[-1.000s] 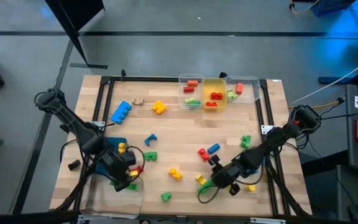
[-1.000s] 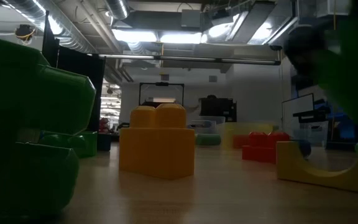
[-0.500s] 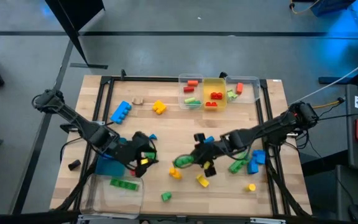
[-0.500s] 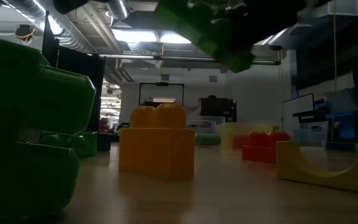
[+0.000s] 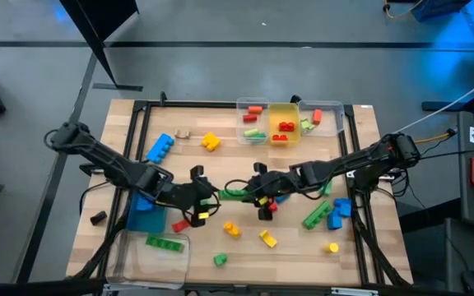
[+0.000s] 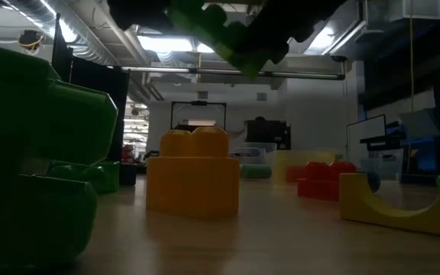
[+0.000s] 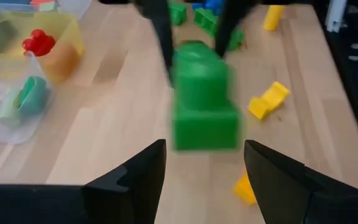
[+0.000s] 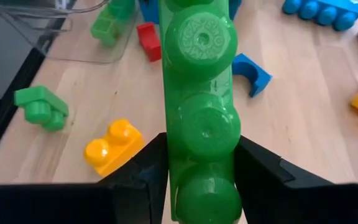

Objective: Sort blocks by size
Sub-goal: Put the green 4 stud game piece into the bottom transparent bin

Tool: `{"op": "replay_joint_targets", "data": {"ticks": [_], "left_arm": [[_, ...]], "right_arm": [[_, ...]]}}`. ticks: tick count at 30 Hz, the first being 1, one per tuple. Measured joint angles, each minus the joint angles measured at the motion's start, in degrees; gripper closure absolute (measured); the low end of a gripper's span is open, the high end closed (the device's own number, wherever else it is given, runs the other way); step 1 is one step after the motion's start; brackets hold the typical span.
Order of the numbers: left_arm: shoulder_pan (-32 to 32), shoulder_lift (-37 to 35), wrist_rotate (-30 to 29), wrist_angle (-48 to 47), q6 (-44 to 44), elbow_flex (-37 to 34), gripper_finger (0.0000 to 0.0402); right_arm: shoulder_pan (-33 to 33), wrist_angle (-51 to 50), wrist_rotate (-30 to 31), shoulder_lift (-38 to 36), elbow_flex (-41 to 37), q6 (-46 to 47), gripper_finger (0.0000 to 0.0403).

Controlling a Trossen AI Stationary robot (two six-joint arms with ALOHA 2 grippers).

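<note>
A long green studded block [image 5: 233,194] hangs above the middle of the table, and my right gripper [image 5: 250,194] is shut on it. The low view shows the green block [image 6: 221,32] high in the air. My left gripper [image 5: 206,196] is open and faces the block's free end [image 7: 204,106]. Its fingers stand on either side of that end, short of it, and touch nothing. Other blocks lie loose on the table: a blue bar [image 5: 160,148], yellow ones [image 5: 211,141] [image 5: 232,229] and a small green one [image 5: 220,260]. My right gripper pinches the green block's two long sides [image 8: 174,158] between its two fingers, near one end. The fingers come slanting down from the table's right side and lie along the block. The block sticks out forward past them, studs up, lifted clear of the table.
Three small bins stand at the far edge, clear [image 5: 252,123], yellow [image 5: 284,128] and clear [image 5: 326,117], each holding blocks. A clear bin [image 5: 142,261] at the near left holds a green bar [image 5: 164,242], with a blue bin [image 5: 144,212] beside it. Green and blue blocks [image 5: 327,214] lie right.
My right gripper has carried the green block up from the table's near right to above the middle. My left gripper has swung from the clear bin at the near left toward the middle and rolled, staying open. A green bar now lies in that bin.
</note>
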Motion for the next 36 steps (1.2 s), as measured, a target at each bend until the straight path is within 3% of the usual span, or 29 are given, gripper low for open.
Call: {"op": "replay_joint_targets", "data": {"ticks": [10, 21, 29, 36], "left_arm": [[1.9, 0.8, 0.5, 6.7, 1.6, 0.0, 0.0194], [2.7, 0.8, 0.6, 5.9, 1.7, 0.0, 0.0195], [4.4, 0.9, 4.7, 5.7, 1.6, 0.0, 0.0278], [4.4, 0.9, 5.0, 5.9, 1.5, 0.0, 0.0281]], "right_arm": [[0.0, 0.0, 2.0, 0.0, 0.0, 0.1, 0.0252], [0.0, 0.1, 2.1, 0.0, 0.0, 0.1, 0.0252], [0.0, 0.2, 2.1, 0.0, 0.0, 0.4, 0.0251], [0.0, 0.2, 2.0, 0.0, 0.0, 0.4, 0.0251]]}}
